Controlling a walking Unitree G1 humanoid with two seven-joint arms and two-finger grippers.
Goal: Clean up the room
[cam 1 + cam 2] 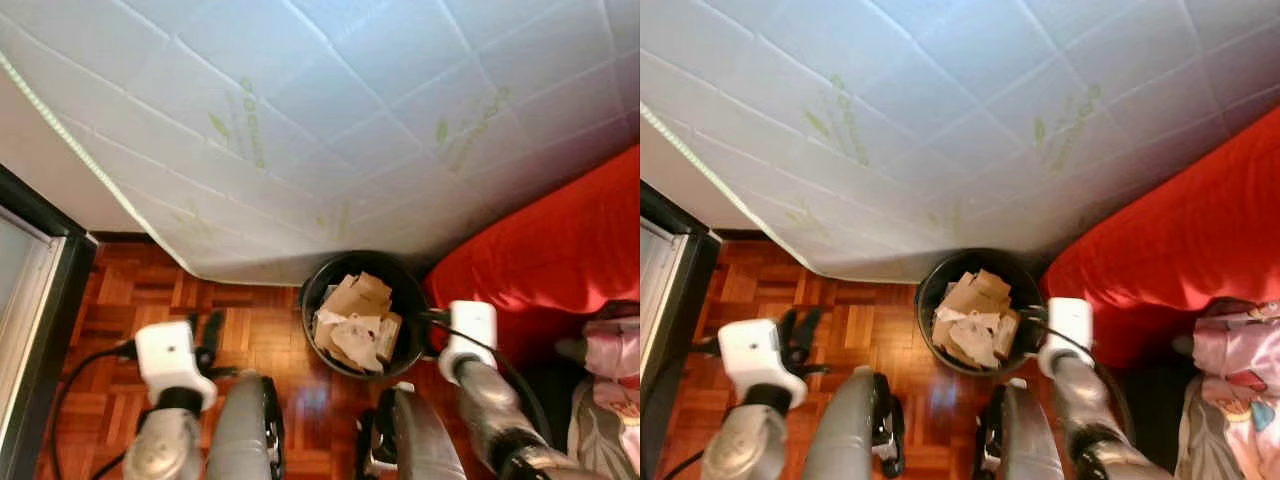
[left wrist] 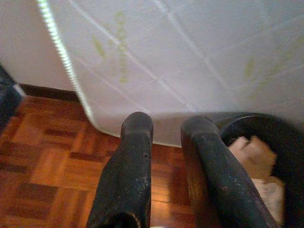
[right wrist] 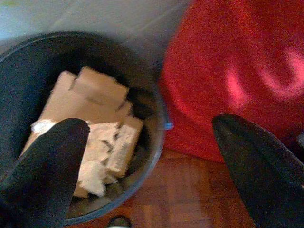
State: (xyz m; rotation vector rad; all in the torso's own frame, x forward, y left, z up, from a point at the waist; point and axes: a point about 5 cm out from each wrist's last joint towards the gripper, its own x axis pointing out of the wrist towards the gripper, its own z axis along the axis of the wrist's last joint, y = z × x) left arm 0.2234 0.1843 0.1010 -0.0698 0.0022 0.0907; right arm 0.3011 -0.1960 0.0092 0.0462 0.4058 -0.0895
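Observation:
A black round bin [image 1: 312,300] stands on the parquet floor, holding torn cardboard and crumpled paper [image 1: 355,318]. My right gripper [image 3: 149,124] hovers by the bin's right rim [image 3: 159,128], open wide, with nothing between its fingers. One finger is over the cardboard [image 3: 95,102], the other over the red cover. My left gripper [image 2: 168,126] is low on the left, over bare floor and apart from the bin [image 2: 280,137]. Its fingers are close together with only a narrow gap and hold nothing.
A white quilted mattress [image 1: 330,120] leans above the bin. A red cover [image 1: 560,250] lies on the right, with pink patterned fabric [image 1: 610,370] at its lower corner. A dark door frame [image 1: 45,300] runs down the left. Open parquet floor [image 1: 150,290] lies between frame and bin.

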